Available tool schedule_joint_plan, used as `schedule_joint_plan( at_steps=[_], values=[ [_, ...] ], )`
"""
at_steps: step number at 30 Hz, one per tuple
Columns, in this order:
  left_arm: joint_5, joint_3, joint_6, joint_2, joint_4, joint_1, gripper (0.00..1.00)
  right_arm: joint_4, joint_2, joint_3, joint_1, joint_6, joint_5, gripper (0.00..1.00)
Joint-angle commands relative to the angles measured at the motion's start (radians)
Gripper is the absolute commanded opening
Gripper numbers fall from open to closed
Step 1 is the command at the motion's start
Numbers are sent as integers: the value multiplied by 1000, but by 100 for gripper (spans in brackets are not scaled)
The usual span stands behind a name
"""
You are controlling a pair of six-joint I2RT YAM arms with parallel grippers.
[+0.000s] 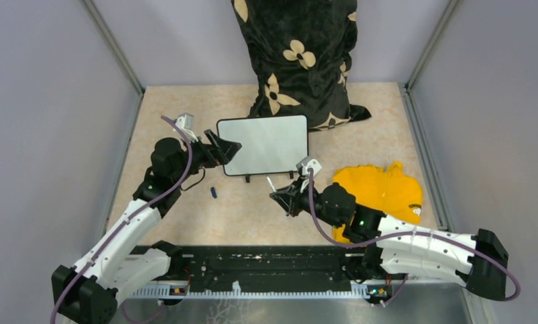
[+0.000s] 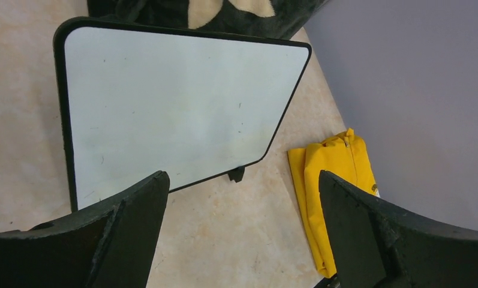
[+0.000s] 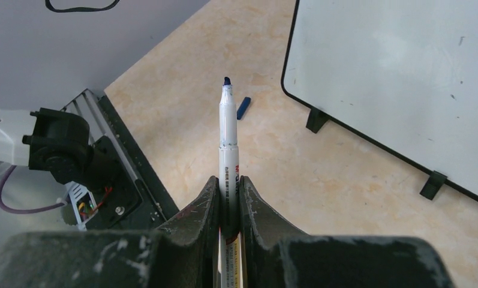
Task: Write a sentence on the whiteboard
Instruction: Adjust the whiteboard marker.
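The whiteboard (image 1: 269, 144) stands propped up on the beige table, its white face blank; no sentence shows on it. It also shows in the left wrist view (image 2: 176, 102) and the right wrist view (image 3: 404, 72). My left gripper (image 1: 229, 150) is open and empty at the board's near left corner, jaws wide apart (image 2: 242, 180). My right gripper (image 1: 281, 197) is shut on a white marker (image 3: 227, 138) with its blue tip bared, pointing away from me, in front of the board's near edge and apart from it. The marker's tip (image 1: 271, 182) is off the board.
A small blue marker cap (image 1: 213, 192) lies on the table left of the right gripper. A yellow cloth (image 1: 381, 192) lies at the right. A black flowered cushion (image 1: 296, 61) stands behind the board. Grey walls close in both sides and the back.
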Motion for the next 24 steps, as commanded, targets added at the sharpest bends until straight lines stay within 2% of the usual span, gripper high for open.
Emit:
schedule_joint_plan(
  at_steps=[1, 5, 14, 20, 24],
  values=[
    [-34, -10, 124, -75, 15, -4, 99, 109, 63, 69, 0, -21, -79, 0],
    [56, -67, 174, -149, 102, -5, 99, 137, 92, 70, -28, -6, -143, 0],
    [492, -121, 122, -105, 343, -30, 99, 169, 73, 42, -137, 17, -275, 0],
    [643, -168, 29, -88, 520, -31, 97, 231, 76, 25, -136, 27, -319, 0],
    [673, -156, 16, -56, 521, -32, 95, 288, 63, 12, -137, 39, -337, 0]
  ],
)
